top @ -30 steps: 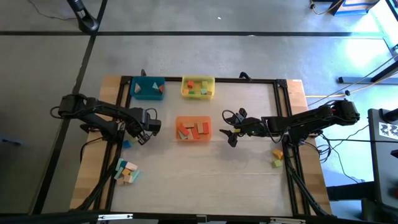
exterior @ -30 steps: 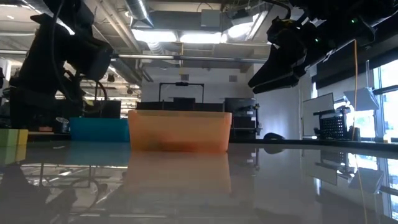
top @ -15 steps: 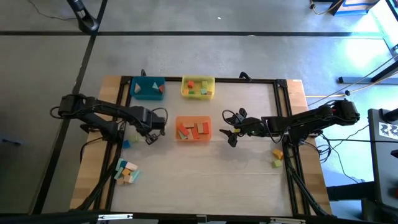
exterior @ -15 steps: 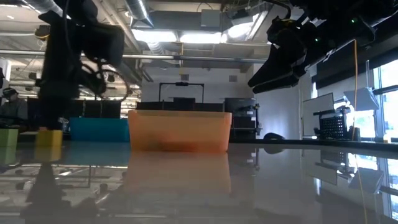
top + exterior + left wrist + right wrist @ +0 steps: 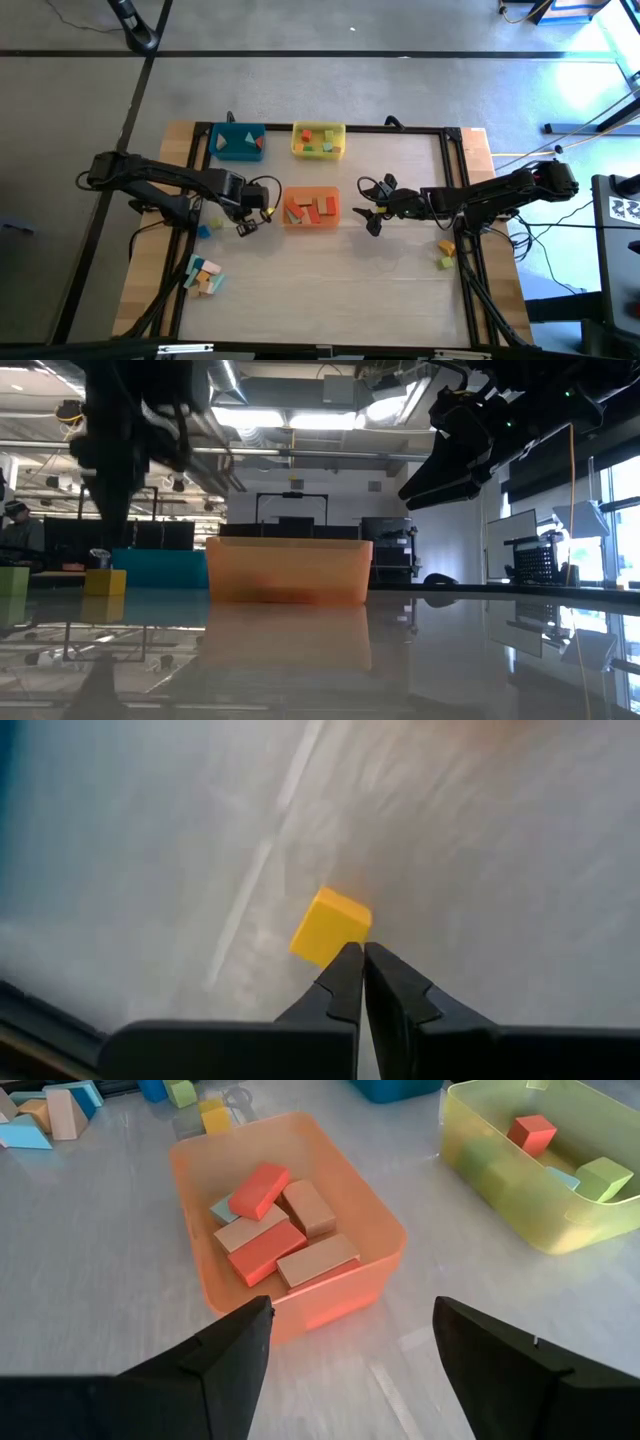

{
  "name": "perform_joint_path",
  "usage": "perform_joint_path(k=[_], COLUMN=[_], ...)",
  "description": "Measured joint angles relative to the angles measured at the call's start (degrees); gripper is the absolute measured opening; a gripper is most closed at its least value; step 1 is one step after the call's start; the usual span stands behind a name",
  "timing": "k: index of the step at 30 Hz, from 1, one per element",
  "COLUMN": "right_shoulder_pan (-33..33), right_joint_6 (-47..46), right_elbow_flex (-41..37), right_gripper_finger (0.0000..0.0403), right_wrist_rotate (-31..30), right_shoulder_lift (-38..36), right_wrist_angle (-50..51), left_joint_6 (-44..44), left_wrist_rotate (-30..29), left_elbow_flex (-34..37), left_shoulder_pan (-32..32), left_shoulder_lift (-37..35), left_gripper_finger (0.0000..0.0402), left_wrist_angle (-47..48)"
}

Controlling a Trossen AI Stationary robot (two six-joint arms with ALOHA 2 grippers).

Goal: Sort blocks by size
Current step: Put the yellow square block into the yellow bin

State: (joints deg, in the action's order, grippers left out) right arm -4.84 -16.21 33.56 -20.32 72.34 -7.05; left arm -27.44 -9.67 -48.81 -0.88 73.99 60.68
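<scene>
A small yellow cube (image 5: 330, 927) rests flat on the table (image 5: 330, 270), left of the orange tray (image 5: 311, 189); the low view shows the cube (image 5: 104, 582) too. My left gripper (image 5: 356, 952) is shut and points down just above the cube, with a gap between them in the low view. In the high view the left gripper (image 5: 255, 208) stands beside the tray's left wall. My right gripper (image 5: 370, 208) hangs open to the right of the orange tray (image 5: 340, 1295), which holds red and natural wood blocks (image 5: 260, 1190).
A yellow tray (image 5: 296, 140) and a teal tray (image 5: 215, 140) with blocks stand at the far side. Loose blocks (image 5: 203, 276) lie near the left front, a blue block (image 5: 205, 231) to the left of my left gripper, and two blocks (image 5: 445, 255) lie at the right edge.
My left gripper, shut all along, has moved toward the table's right, toward the orange tray, then risen and tipped more steeply downward. The yellow cube has slid along the table to the right with it and now stands free below the fingertips.
</scene>
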Motion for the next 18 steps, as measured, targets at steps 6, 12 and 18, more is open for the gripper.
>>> perform_joint_path(k=[6,12,18], right_shoulder_pan=[0.0,0.0,0.0], right_joint_6=[0.0,0.0,0.0], right_elbow_flex=[0.0,0.0,0.0], right_gripper_finger=[0.0276,0.0276,0.0276], right_wrist_rotate=[0.0,0.0,0.5], right_shoulder_lift=[0.0,0.0,0.0], right_wrist_angle=[0.0,0.0,0.0], left_joint_6=[1.4,2.9,3.9], left_wrist_rotate=[-1.0,-1.2,-1.2], left_elbow_flex=[-0.2,0.0,3.9], left_shoulder_pan=[-0.6,-0.6,0.0], left_shoulder_lift=[-4.8,-5.4,-5.4], left_gripper_finger=[0.0015,0.0072,0.0168], left_wrist_angle=[0.2,0.0,-0.8])
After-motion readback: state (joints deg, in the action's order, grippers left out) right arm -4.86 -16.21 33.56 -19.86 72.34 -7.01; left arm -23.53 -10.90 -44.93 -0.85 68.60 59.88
